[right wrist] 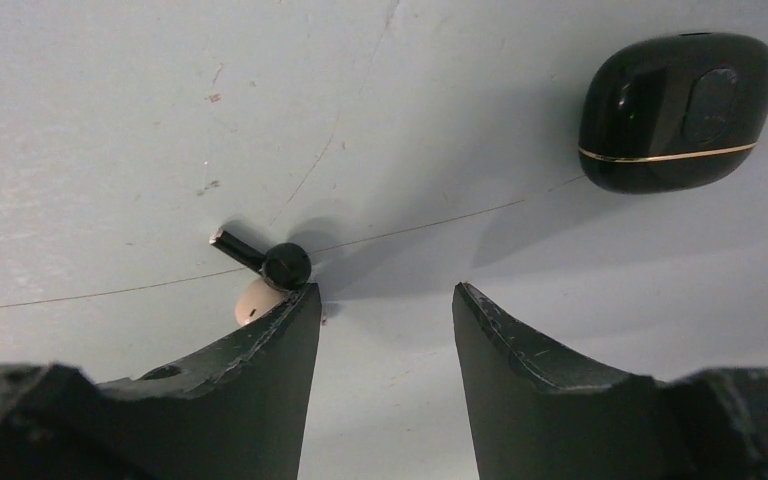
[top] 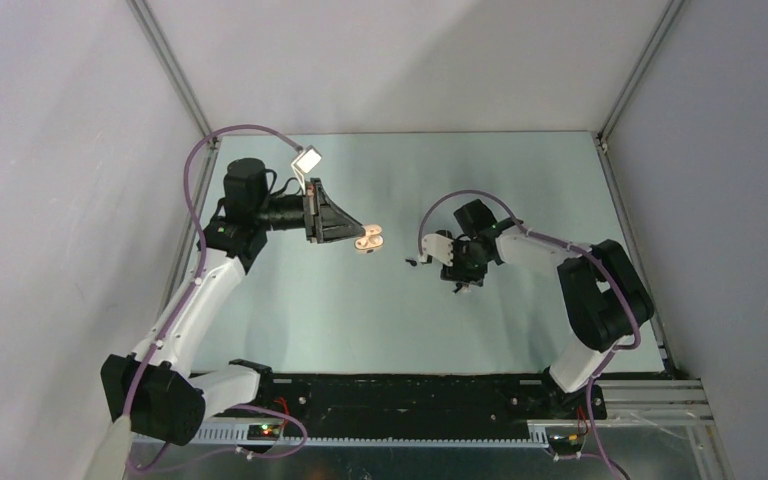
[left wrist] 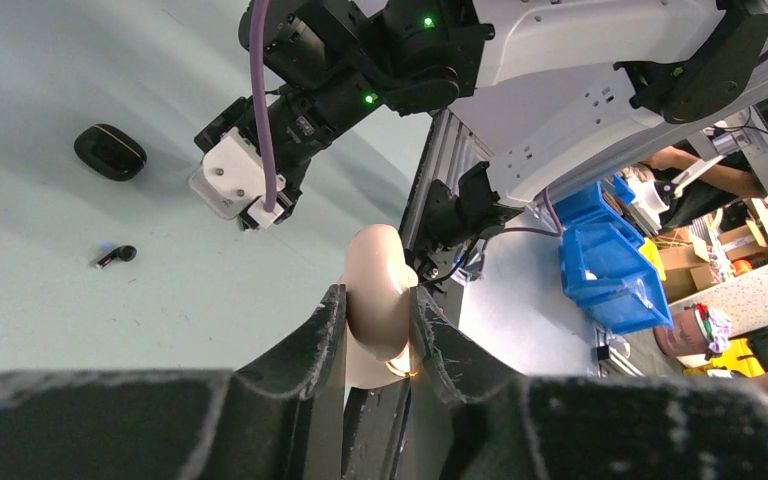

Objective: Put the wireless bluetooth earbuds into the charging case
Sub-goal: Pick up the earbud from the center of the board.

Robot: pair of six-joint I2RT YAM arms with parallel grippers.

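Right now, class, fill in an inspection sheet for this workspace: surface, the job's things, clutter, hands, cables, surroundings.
Surface: pale green table, faintly scratched.
Job's things: black earbud lying on the table; pale bud close beside it; black case closed, lying apart from both.
Clutter: nothing seen.
Hands: left hand shut on a peach case; right hand open, one finger next to the black earbud.
Cables: purple cable looped along each arm.
Surroundings: plain white walls; blue bins beyond the table edge.

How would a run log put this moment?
left gripper: shut on beige case | right gripper: open, beside black earbud | black case: on table
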